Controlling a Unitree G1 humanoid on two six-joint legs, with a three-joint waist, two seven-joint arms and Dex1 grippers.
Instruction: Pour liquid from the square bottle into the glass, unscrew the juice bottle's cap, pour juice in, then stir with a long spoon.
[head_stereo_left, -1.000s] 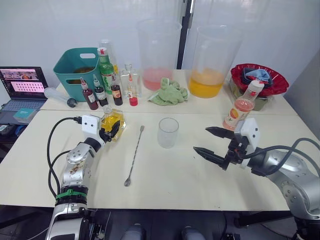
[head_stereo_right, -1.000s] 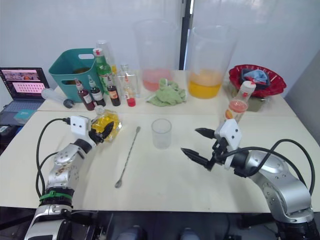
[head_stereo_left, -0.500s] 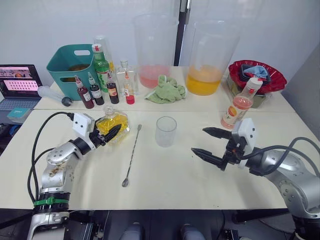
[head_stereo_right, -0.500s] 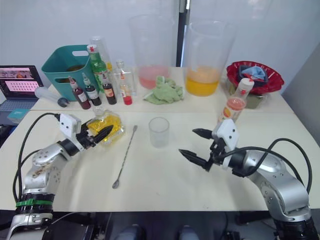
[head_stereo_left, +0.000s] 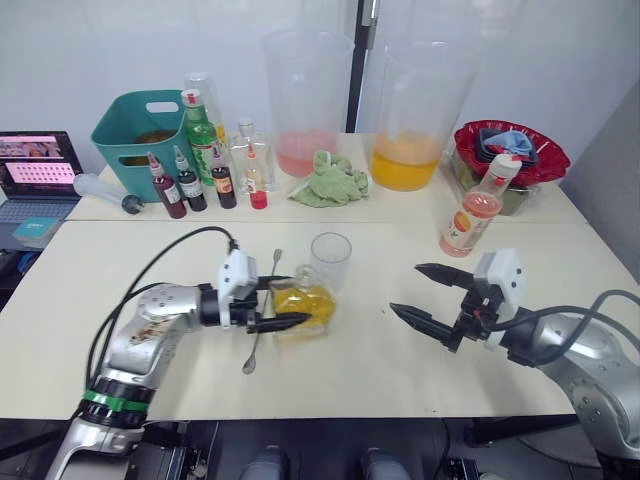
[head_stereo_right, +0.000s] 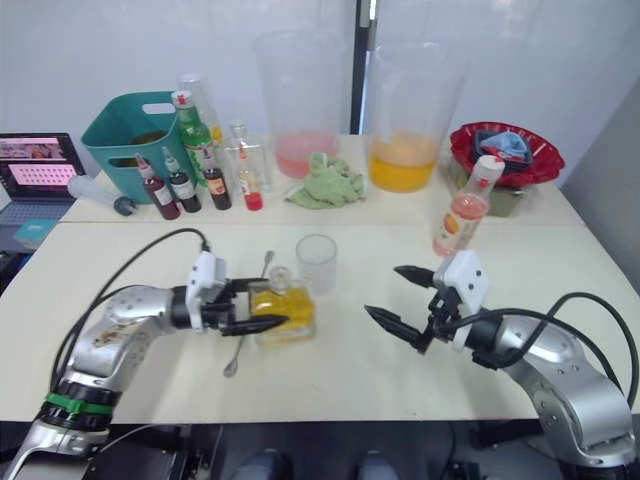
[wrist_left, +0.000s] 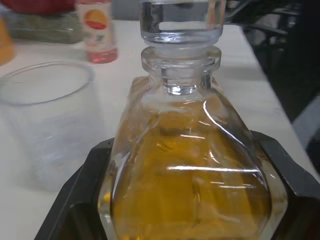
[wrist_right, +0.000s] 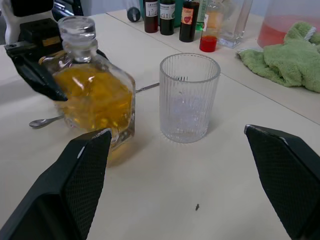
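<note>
The left pincer (head_stereo_left: 283, 303) is clamping the square bottle (head_stereo_left: 303, 303), which is held upright just above the surface (head_stereo_left: 350, 370) beside the glass (head_stereo_left: 330, 261), its stopper in place. The long spoon (head_stereo_left: 262, 325) is lying beneath that arm. The right pincer (head_stereo_left: 418, 295) is hovering wide, with the juice bottle (head_stereo_left: 478, 212) standing behind it.

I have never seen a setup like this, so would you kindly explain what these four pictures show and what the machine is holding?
It is a humanoid robot with two arms, each ending in a two-fingered black gripper. Two pictures come from cameras on its head, looking down at a table; the other two come from cameras on its wrists. The left gripper grips the square bottle of yellow liquid, upright beside the glass. The right gripper is open and empty. The long spoon lies on the table, and the juice bottle stands farther back.
</note>
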